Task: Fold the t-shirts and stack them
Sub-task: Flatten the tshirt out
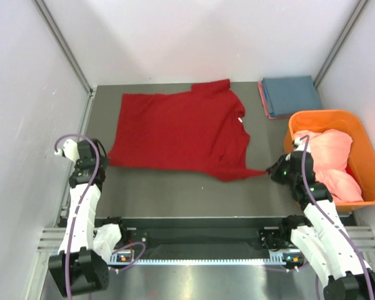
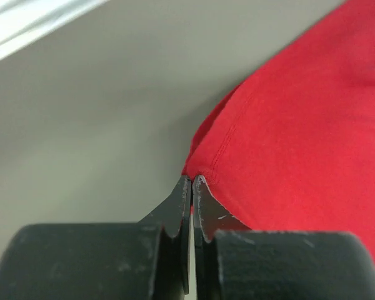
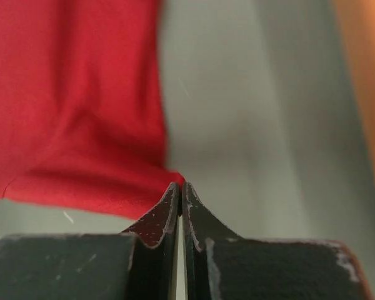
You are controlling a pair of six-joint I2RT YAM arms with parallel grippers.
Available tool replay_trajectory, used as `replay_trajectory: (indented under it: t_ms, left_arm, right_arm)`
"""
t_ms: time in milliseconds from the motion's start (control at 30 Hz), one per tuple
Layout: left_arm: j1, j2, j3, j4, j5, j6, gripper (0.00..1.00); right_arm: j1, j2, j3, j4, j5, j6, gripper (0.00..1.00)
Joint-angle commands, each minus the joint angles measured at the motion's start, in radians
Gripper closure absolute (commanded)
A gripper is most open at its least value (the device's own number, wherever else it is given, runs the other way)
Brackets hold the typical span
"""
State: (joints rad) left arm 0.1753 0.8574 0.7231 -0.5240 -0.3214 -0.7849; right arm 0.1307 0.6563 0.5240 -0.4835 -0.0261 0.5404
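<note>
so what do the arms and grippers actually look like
The left arm and right arm have white link shells with black joints and bases, and a purple cable loops along each. A small green light shows near the right wrist. The left gripper and right gripper are black, each with two flat fingers tapering to pointed tips, scuffed with pale scratches.

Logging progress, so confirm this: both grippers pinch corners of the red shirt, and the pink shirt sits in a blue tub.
The tub is orange, not blue; the top external view shows it. The left gripper and right gripper do pinch corners of the red shirt, and the pink shirt sits in the tub.
</note>
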Motion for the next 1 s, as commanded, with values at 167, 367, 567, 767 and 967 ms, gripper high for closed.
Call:
replay_trajectory:
  t_ms: [167, 367, 567, 767, 967]
  left_arm:
    - [0.006, 0.051, -0.097, -0.014, -0.214, -0.137, 1.00]
    - [0.007, 0.069, -0.096, -0.033, -0.301, -0.174, 1.00]
    - [0.006, 0.101, -0.083, 0.005, -0.343, -0.146, 1.00]
    - [0.007, 0.111, -0.082, 0.030, -0.335, -0.128, 1.00]
    - [0.009, 0.127, -0.054, 0.018, -0.352, -0.120, 1.00]
  right_arm:
    - [0.006, -0.087, -0.033, -0.104, -0.060, 0.072, 1.00]
    - [0.032, -0.103, -0.033, -0.147, -0.043, 0.107, 1.00]
    - [0.228, -0.086, 0.002, -0.176, 0.171, 0.196, 1.00]
    - [0.624, 0.080, 0.074, -0.179, 0.451, 0.348, 1.00]
    - [0.816, 0.299, 0.192, -0.303, 0.635, 0.418, 1.00]
